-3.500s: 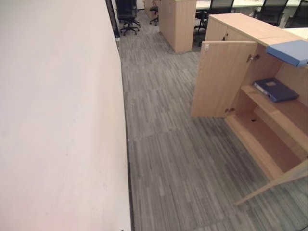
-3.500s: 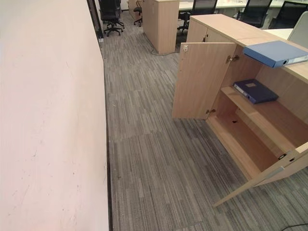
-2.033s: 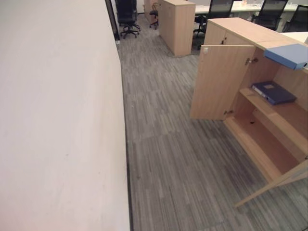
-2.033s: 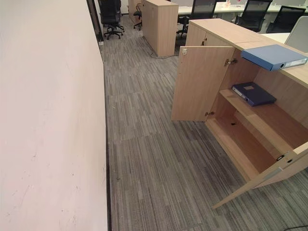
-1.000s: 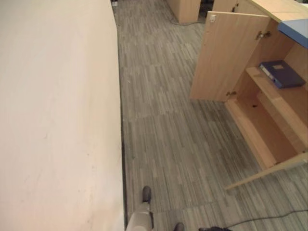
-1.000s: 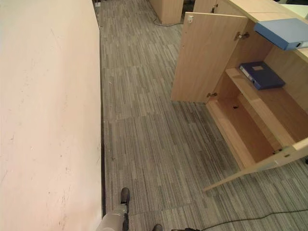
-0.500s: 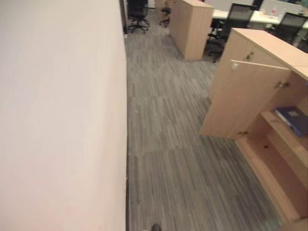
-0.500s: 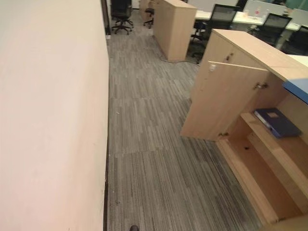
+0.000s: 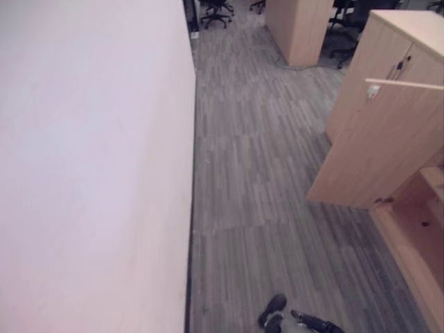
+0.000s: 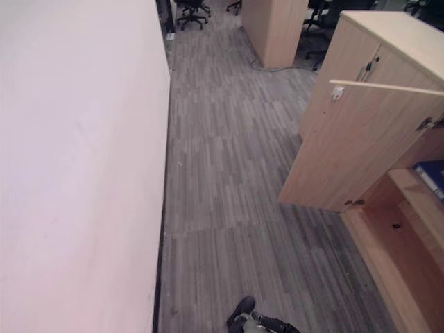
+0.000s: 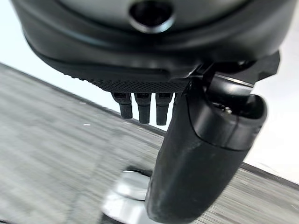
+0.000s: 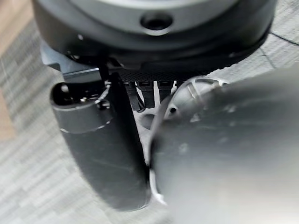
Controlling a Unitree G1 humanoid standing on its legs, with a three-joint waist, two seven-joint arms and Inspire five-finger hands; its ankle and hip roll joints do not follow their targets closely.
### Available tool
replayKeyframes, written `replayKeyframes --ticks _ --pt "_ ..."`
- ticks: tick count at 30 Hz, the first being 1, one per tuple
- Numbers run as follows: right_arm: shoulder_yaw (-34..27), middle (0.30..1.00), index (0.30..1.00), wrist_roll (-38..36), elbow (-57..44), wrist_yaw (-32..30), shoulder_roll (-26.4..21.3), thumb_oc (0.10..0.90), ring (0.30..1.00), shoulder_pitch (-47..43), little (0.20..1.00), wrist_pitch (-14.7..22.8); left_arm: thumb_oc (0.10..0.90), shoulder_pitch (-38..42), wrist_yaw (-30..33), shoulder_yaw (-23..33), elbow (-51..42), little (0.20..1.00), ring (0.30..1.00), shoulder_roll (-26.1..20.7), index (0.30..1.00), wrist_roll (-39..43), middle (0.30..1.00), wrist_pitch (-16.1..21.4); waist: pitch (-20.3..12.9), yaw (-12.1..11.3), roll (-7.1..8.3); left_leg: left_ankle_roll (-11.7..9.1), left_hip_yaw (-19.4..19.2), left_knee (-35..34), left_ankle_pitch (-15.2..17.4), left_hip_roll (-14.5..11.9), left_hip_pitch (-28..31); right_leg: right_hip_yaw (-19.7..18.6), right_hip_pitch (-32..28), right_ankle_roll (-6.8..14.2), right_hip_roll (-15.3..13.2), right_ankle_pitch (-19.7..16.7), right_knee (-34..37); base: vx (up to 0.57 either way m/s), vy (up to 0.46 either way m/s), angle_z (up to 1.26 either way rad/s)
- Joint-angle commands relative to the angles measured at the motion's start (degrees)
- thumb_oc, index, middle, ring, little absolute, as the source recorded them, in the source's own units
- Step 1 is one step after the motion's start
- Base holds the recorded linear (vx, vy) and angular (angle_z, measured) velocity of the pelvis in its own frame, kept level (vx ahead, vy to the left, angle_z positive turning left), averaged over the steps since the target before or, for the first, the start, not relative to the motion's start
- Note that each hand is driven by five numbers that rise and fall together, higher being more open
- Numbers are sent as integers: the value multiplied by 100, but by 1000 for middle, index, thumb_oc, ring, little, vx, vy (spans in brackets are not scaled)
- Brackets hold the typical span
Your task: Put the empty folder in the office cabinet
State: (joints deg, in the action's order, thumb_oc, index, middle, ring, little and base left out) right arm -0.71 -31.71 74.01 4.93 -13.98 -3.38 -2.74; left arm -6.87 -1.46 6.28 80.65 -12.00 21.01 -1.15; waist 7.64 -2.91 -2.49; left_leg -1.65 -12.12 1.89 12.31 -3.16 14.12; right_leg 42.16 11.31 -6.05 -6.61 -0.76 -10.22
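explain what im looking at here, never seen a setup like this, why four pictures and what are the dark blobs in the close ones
This is a two-legged humanoid robot with a stereo camera on its head and one on each wrist. The two wide pictures are the head camera's left and right eyes, looking down at a grey carpet floor, with a white wall on the robot's left and a wooden office cabinet on its right. The cabinet door stands open, and the edge of a blue folder shows on a shelf inside. Office chairs stand farther back.

The close pictures come from the wrist cameras. The dark shapes are the left hand and the right hand, seen from very near. Their fingers look relaxed, and neither hand holds anything.
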Motion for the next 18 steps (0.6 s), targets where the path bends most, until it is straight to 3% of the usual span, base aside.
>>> replayKeyframes --ticks 1,2,4,6,7,8,10,11,12,15,16,17,18 --pt "-32 900 900 -175 18 -133 -62 800 900 -26 900 139 800 238 207 -159 -34 900 900 -149 900 -59 900 91 185 112 153 -484 -8 -300 -803 -590 1 -421 -229 1369 -553 -236 -84 212 -122 3" --pt "-33 900 900 -175 19 -133 -63 800 900 -28 900 139 800 239 209 -160 -35 900 900 -148 900 -57 900 90 183 115 153 -491 -4 -294 -800 -595 -5 -418 -220 1365 -558 -216 -107 325 -199 19" --pt "-60 900 900 -216 71 -171 -59 800 900 30 900 138 800 299 306 -160 -97 900 900 -210 900 -2 900 107 169 158 171 -572 -52 -29 -1018 -847 -24 -416 -235 1244 -444 33 -251 233 -196 4" --pt "-28 900 900 -221 115 -186 -63 800 900 58 900 157 800 291 365 -127 -170 900 900 -238 900 50 900 140 141 142 211 -587 -94 574 -1225 -1033 -112 -430 -429 1096 -205 209 -156 253 -235 -26" --pt "-10 900 900 -218 129 -181 -67 800 900 59 900 151 800 279 375 -126 -179 900 900 -232 900 60 900 133 138 126 229 -540 -108 786 -1313 -1061 -150 -451 -530 1051 -131 255 -104 283 -233 -24" --pt "-13 900 900 -224 147 -188 -94 800 900 61 900 151 800 261 398 -139 -179 900 900 -228 900 53 900 139 166 83 269 -445 -111 1277 -1678 -1163 -316 -526 -755 935 24 333 37 185 -147 -25" --pt "-31 900 900 -241 144 -208 -116 800 900 58 900 158 800 251 403 -151 -179 900 900 -223 900 43 900 138 193 67 306 -363 -124 1432 -1699 -1192 -447 -592 -841 891 53 387 111 155 -63 -61" --pt "-64 900 900 -246 137 -220 -162 800 900 62 900 162 800 227 411 -154 -153 900 900 -205 900 36 900 141 206 33 380 -264 -147 1387 -1470 -1166 -761 -687 -1003 885 -11 443 249 150 -7 -60" --pt "-65 900 900 -245 136 -220 -162 800 900 63 900 162 800 227 411 -154 -152 900 900 -205 900 36 900 142 202 31 383 -257 -148 1401 -1459 -1162 -771 -690 -998 887 -15 442 250 148 37 -41" --pt "-57 900 900 -201 107 -218 -228 800 900 68 900 159 800 193 448 -185 -108 900 900 -157 900 31 900 160 233 -63 394 -352 -23 977 -1257 -969 -1530 -927 -1229 892 -163 492 472 98 105 -23" --pt "-38 900 900 -197 83 -203 -235 800 900 71 900 159 800 166 456 -197 -112 900 900 -141 900 62 900 176 264 -130 355 -436 135 622 -1431 -831 -1804 -1048 -1321 877 -151 506 539 181 197 -23" --pt "-4 900 900 -209 35 -193 -231 800 900 61 900 191 800 183 479 -227 -133 900 900 -130 900 99 900 207 344 -246 279 -550 564 -56 -1943 -633 -2122 -1318 -1505 857 -56 524 582 153 154 -41" --pt "-6 900 900 -209 34 -193 -232 800 900 61 900 191 800 185 480 -230 -131 900 900 -129 900 101 900 208 353 -252 280 -556 556 -106 -1973 -631 -2086 -1323 -1515 854 -55 527 584 180 149 -66"
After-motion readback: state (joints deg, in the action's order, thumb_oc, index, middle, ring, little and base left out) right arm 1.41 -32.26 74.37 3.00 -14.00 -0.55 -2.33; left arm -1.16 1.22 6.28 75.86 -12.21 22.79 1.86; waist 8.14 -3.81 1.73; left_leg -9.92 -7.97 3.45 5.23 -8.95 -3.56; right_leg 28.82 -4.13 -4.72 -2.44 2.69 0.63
